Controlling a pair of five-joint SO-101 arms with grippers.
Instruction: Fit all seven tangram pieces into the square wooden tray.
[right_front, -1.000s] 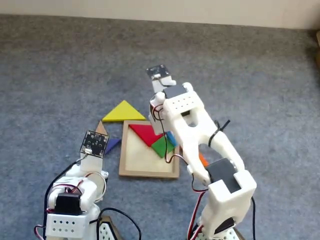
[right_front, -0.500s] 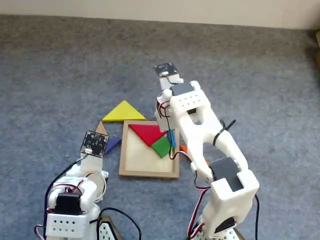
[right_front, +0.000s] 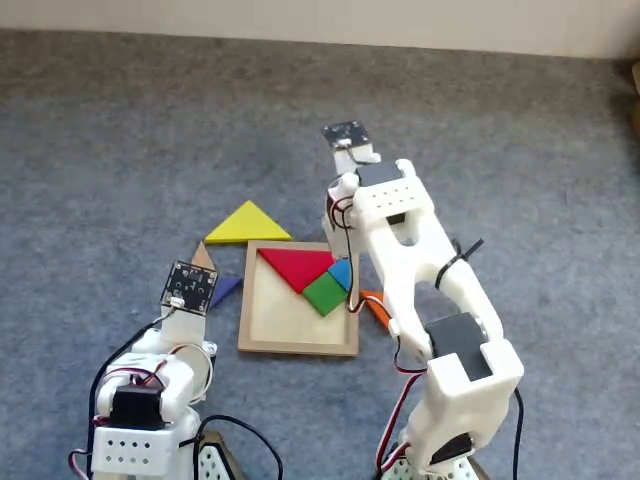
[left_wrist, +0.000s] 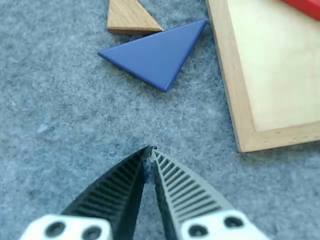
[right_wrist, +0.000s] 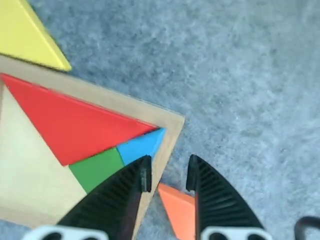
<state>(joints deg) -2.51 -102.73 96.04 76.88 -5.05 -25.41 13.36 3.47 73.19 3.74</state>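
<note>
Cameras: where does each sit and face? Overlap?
High view: fixed overhead, looking down; left arm, right arm, tray.
Left wrist view: on left arm, facing down past shut left gripper at blue triangle.
Right wrist view: on right arm, facing down past open right gripper at red triangle.
All three share the tray.

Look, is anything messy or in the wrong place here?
Nothing looks broken. Four pieces lie on the carpet outside the wooden tray: yellow triangle, plain wooden triangle, dark blue triangle and orange piece.
</note>
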